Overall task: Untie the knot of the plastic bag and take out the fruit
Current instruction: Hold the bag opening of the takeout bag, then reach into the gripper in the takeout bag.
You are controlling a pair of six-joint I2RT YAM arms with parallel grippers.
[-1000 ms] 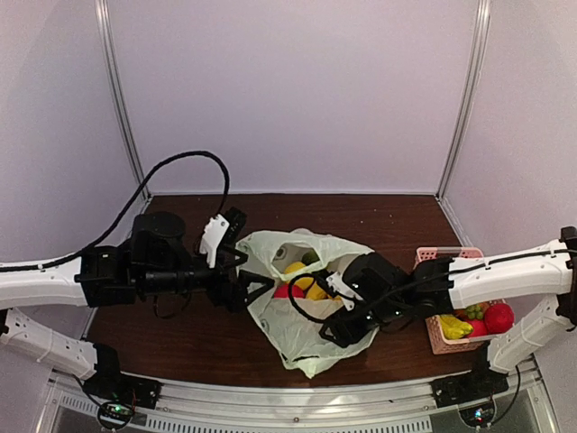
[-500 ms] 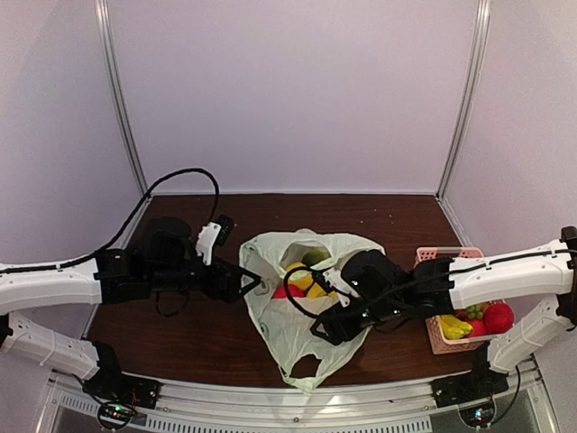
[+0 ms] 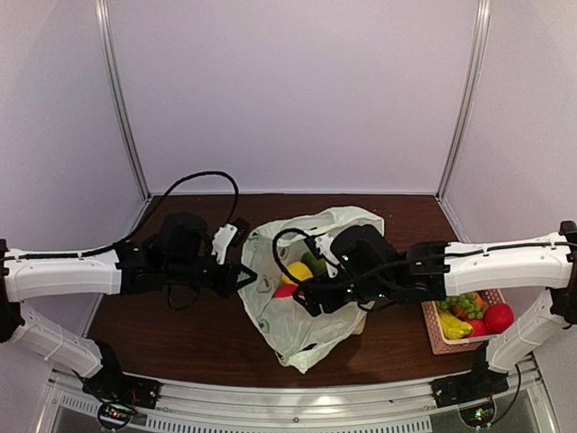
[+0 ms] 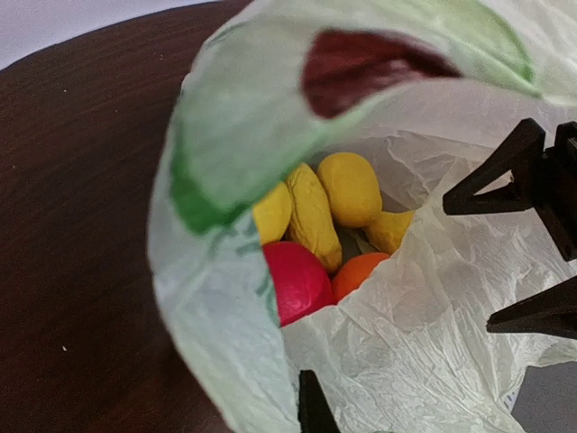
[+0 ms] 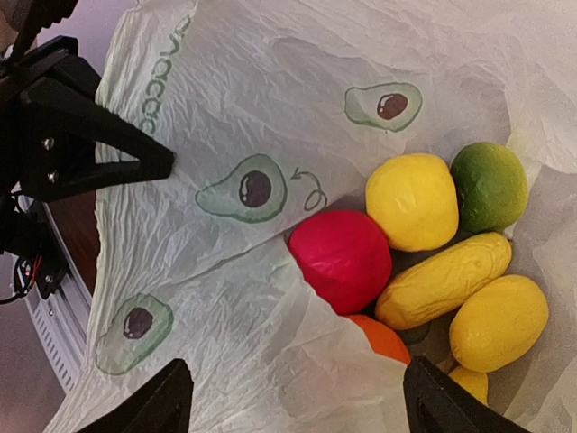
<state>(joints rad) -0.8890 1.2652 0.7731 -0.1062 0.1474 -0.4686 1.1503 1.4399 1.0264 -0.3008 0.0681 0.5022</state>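
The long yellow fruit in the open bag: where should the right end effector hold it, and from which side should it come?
Grip the long yellow fruit across its narrow middle, the right end effector entering through the open mouth of the plastic bag. It seems to lie on top, and its slim width probably suits the fingers.

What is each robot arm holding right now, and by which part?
The left gripper pinches the bag by the rim of its mouth. The right gripper has its jaws open, holding nothing.
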